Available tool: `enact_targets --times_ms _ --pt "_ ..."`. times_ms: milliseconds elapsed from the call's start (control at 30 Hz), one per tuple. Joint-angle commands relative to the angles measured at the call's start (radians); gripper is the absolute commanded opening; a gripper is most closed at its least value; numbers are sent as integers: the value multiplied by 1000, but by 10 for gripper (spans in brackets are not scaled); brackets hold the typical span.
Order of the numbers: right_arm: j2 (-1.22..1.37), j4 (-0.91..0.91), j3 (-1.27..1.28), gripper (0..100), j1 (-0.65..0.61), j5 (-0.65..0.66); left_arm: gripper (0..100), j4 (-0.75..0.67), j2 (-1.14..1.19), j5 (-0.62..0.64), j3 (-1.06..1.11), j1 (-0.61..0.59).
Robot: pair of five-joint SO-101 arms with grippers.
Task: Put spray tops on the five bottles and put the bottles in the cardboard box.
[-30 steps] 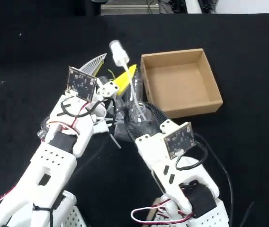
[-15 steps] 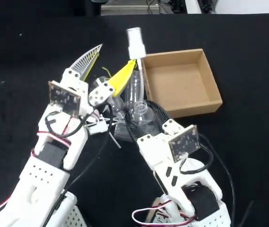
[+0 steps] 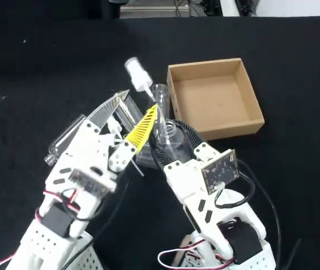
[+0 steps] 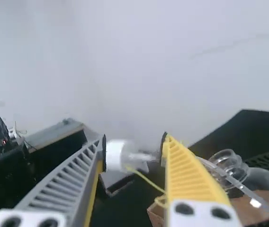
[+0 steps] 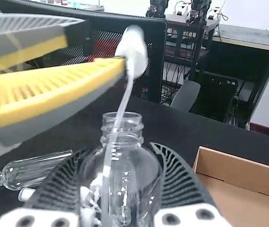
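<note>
We start with the black worktop [image 3: 295, 67], which holds everything. The box [image 3: 213, 98] stands on it, just beside the two arms. There is nothing in the box, so we judge that no bottle is done yet.

The right fingers [image 5: 177, 182] are clamped on a bottle [image 5: 120, 161]. They hold it upright near the box, with its mouth open at the top.

The left fingers [image 3: 142, 128] are part open and hold nothing, and a spray top [image 3: 137, 72] leans loose in that bottle. Its thin tube [image 5: 123, 97] goes down through the bottle's mouth. The white head sits above the mouth and does not touch it, so the top is not on.

A second bottle [image 3: 67, 140] lies on its side on the worktop. It is on the side of the left arm away from the box, and it has no top. We see more clear bottles under the arms, but we cannot count them.

We think the job is near its start. This top has to go down onto the bottle, and then the bottle has to go in the box. After that, four more bottles need tops and a place in the box.
</note>
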Motion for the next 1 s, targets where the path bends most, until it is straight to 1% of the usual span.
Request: enact_targets --times_ms 0,167,233,333,400,567,633,700,767,833,967 --pt "-105 8 -64 11 -9 5 196 23 -129 -15 25 10" --pt "-105 8 -61 11 -9 5 196 138 -269 -15 -5 10" --pt "-105 8 -59 11 -9 5 196 195 -278 -14 -44 -18" --pt "-105 6 -61 11 -9 5 196 311 -238 -9 -73 -70" --pt "-105 5 -61 11 -9 5 196 359 -195 -9 -71 -85" --pt "-105 3 -62 11 -9 5 196 368 -17 -9 -87 -87" --pt "-105 3 -62 11 -9 5 196 318 94 -8 -104 -87" --pt "-105 5 -62 11 -9 5 196 206 219 -8 -122 -90" --pt "-105 6 -62 11 -9 5 196 74 351 -6 -153 -120" --pt "-105 9 -62 11 -9 5 194 -28 474 -6 -191 -140" --pt "-105 9 -62 11 -9 2 192 -132 663 -6 -265 -147"
